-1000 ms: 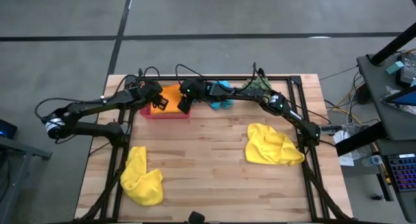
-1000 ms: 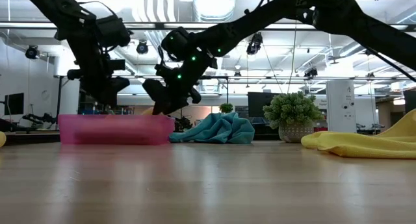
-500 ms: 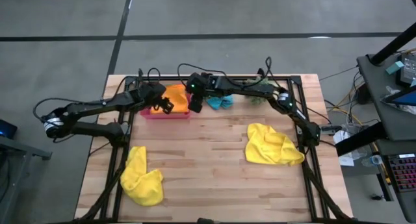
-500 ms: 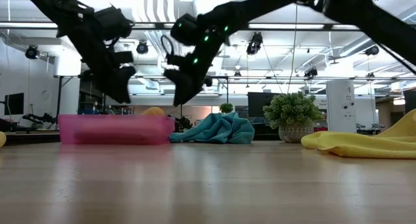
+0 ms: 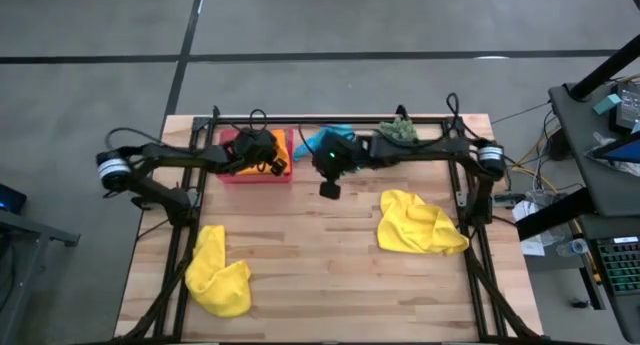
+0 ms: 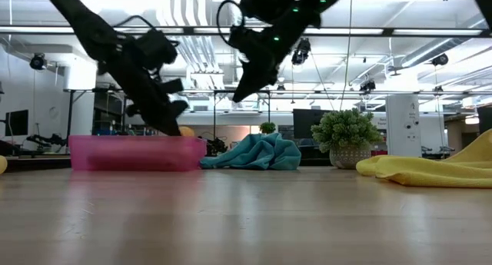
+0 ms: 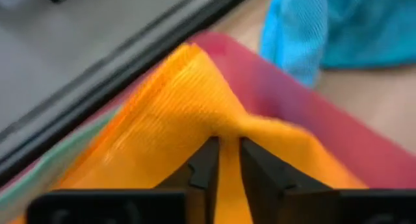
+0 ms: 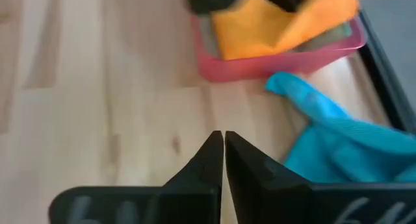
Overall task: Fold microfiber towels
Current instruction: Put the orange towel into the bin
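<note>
The left pincer [image 7: 223, 160] is nipped shut on a raised fold of the orange towel [image 7: 169, 113], which lies in the pink tray [image 5: 240, 172] at the table's [image 5: 320, 265] far edge. The right pincer [image 8: 223, 148] is closed and empty above bare wood, near the turquoise towel [image 8: 338, 139] just beside the tray.

Orange towel [image 7: 188, 113] — ribbed, matt cloth; pink tray [image 8: 273, 58] — smooth plastic; table [image 5: 330, 265] — pale planked wood.
</note>
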{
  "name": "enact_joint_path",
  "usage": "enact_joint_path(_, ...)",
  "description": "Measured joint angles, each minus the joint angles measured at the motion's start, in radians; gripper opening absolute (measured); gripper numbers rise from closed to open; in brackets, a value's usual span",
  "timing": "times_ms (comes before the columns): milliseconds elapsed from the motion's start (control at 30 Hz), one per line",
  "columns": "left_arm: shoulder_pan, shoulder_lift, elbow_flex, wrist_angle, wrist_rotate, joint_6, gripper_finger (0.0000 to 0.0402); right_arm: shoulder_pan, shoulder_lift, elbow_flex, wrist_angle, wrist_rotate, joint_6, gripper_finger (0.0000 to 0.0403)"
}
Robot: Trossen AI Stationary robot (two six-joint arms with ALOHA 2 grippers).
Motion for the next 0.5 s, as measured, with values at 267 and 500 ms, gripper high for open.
enact_joint_path(267, 0.002, 0.131, 0.016, 0.132, -0.044, -0.002, 0.0007, 0.031, -0.126, -0.248, 0.195, 0.007, 0.089, 0.0009)
enact_joint_path(500, -0.009, 0.008, 0.018, 0.1, 0.005, -0.002, 0.0008, 0.03, -0.163, -0.325, 0.253, 0.01, 0.102, 0.0009)
